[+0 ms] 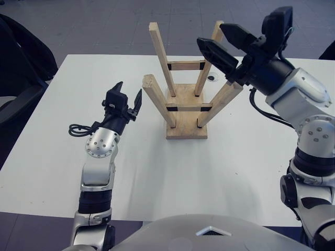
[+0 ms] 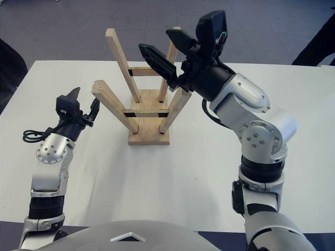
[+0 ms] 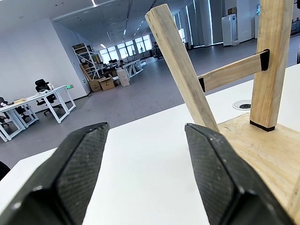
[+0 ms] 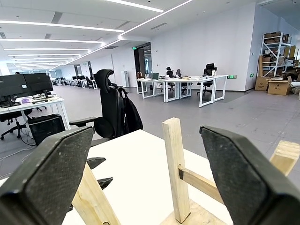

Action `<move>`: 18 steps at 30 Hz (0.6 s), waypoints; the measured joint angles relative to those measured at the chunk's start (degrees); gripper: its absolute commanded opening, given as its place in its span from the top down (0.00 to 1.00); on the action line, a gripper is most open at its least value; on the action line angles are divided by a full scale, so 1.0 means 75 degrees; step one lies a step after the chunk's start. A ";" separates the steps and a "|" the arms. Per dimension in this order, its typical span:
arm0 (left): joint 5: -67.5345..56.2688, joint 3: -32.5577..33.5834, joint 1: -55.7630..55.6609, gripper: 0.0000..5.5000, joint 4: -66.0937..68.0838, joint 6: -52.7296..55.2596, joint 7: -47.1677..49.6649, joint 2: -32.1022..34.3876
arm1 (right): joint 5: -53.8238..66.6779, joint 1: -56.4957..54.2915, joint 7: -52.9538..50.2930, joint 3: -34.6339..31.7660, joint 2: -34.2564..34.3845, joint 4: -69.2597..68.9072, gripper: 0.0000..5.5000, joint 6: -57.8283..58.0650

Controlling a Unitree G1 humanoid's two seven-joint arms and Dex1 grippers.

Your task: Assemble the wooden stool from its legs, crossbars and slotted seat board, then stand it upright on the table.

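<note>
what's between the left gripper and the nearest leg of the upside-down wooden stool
Nothing visible. Only bare white table separates the left gripper, jaws open, from the nearest slanted light wooden stool leg.

text: none can be read | green sign [image 4: 134,48]: mounted above the doorway [image 4: 142,65] of the far wall, lettering not made out | small green sign [image 3: 69,86]: fixed at a desk [image 3: 42,93] end, lettering not made out

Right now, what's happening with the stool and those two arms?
Stool upside down, seat on table. Left tool open beside its near-left leg. Right tool open by its right legs. Black cable beside left arm.
</note>
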 measured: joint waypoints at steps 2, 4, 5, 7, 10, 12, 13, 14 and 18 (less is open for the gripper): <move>0.0000 -0.0025 0.0000 0.45 0.0000 0.0000 -0.0002 0.0000 | -0.0058 0.0034 0.0056 0.0009 0.0010 0.0005 0.24 -0.0001; -0.0001 -0.0044 0.0001 0.45 0.0001 -0.0002 -0.0007 0.0000 | -0.0118 0.0032 0.0109 0.0008 0.0049 0.0020 0.24 -0.0013; -0.0001 -0.0044 0.0001 0.45 0.0001 -0.0003 -0.0008 0.0000 | -0.0119 0.0031 0.0119 0.0004 0.0074 0.0030 0.24 -0.0018; -0.0001 -0.0044 0.0000 0.45 0.0002 -0.0005 -0.0008 0.0000 | -0.0117 0.0023 0.0152 -0.0027 0.0146 0.0044 0.24 -0.0031; -0.0002 -0.0045 -0.0001 0.45 0.0040 -0.0013 -0.0012 0.0000 | 0.0010 -0.0586 0.0098 -0.0429 0.0320 0.0109 0.24 -0.0280; -0.0003 -0.0046 -0.0001 0.45 0.0106 -0.0016 -0.0018 -0.0001 | 0.0140 -0.1205 0.0064 -0.0736 0.0361 0.0115 0.24 -0.0505; -0.0003 -0.0047 0.0000 0.45 0.0118 -0.0025 -0.0030 -0.0001 | 0.0207 -0.1560 -0.0007 -0.0929 0.0388 0.0171 0.24 -0.0663; -0.0005 -0.0047 0.0000 0.45 0.0122 -0.0035 -0.0039 -0.0001 | 0.0277 -0.1832 -0.0055 -0.1088 0.0402 0.0186 0.24 -0.0770; -0.0011 -0.0045 0.0028 0.45 0.0124 -0.0078 -0.0074 0.0000 | 0.0242 -0.2068 0.0007 -0.1152 0.0359 0.0267 0.24 -0.0981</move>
